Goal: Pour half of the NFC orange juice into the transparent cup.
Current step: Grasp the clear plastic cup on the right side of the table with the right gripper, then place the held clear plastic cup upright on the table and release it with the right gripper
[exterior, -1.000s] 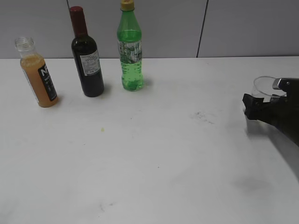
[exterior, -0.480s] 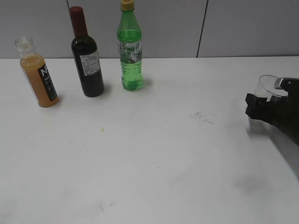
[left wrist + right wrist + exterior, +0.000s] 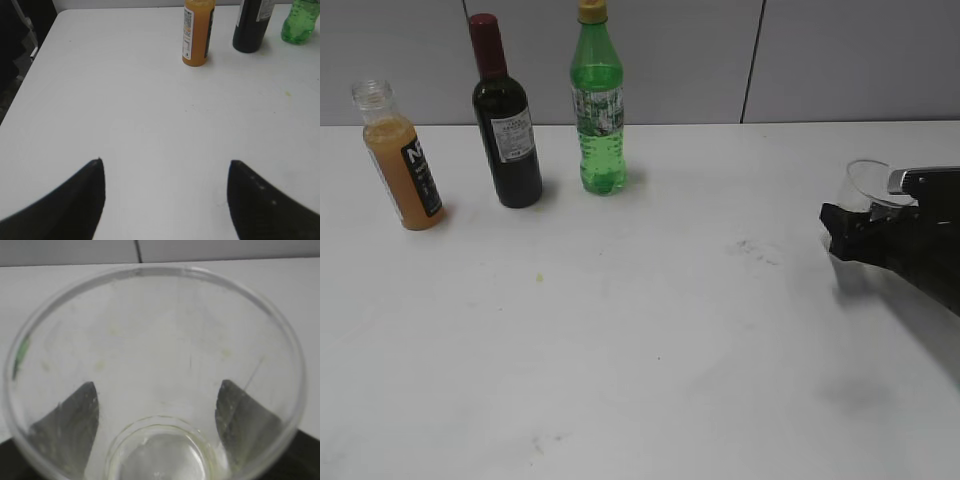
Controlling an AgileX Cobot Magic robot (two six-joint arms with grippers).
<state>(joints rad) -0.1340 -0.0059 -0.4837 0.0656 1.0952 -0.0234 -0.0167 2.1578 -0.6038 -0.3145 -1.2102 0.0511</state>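
Note:
The NFC orange juice (image 3: 402,160) stands upright and capless at the far left of the white table; it also shows in the left wrist view (image 3: 197,32). The transparent cup (image 3: 865,185) is at the right, held between the fingers of my right gripper (image 3: 850,235). In the right wrist view the cup (image 3: 155,355) fills the frame, empty, with my right gripper (image 3: 157,405) shut on its walls; the dark fingers (image 3: 75,415) show through the plastic. My left gripper (image 3: 165,170) is open and empty above bare table, well short of the juice bottle.
A dark wine bottle (image 3: 507,125) and a green soda bottle (image 3: 597,105) stand to the right of the juice at the back of the table (image 3: 650,330). Both also show in the left wrist view, wine (image 3: 252,25) and soda (image 3: 300,20). A grey wall runs behind.
My right gripper has moved a little to the left with the cup in it. The bottles have not moved.

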